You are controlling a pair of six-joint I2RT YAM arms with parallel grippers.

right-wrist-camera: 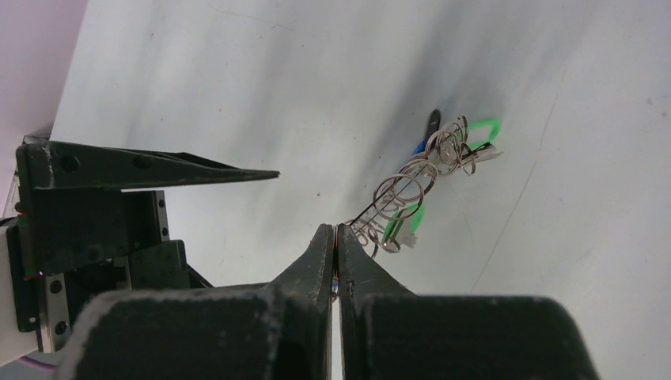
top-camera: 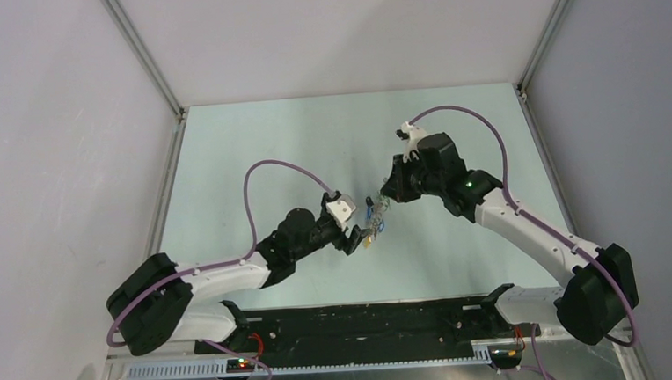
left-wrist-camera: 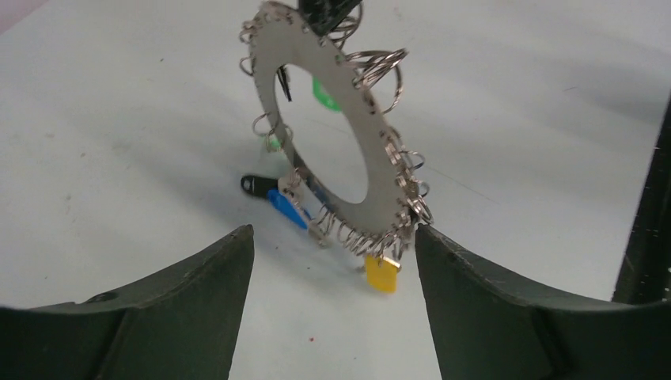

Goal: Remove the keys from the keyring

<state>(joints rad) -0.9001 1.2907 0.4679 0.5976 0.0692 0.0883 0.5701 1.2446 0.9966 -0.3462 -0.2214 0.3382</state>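
**Keyring (left-wrist-camera: 381,166) pinched upright, lowest key dead ahead of the free fingers**

Pressed together on the keyring's top rim: right fingers (right-wrist-camera: 315,257), holding the flat disc on edge above the table (left-wrist-camera: 111,111). Spread apart, gripping nothing: left fingers (left-wrist-camera: 207,273), low and just in front of the disc's bottom arc, face turned obliquely toward them. Nearest, hanging between the two tips: yellow-tagged key (left-wrist-camera: 382,273). Further off to one side: blue key (left-wrist-camera: 286,207) and black key (left-wrist-camera: 255,184). Behind the hole: green tag (left-wrist-camera: 324,96). Probably next: closing on the yellow tag and drawing it down, away from the rim.

the right gripper (left-wrist-camera: 324,14) hides the top of the keyring (left-wrist-camera: 388,186); overhead the keys (top-camera: 371,223) blur together.
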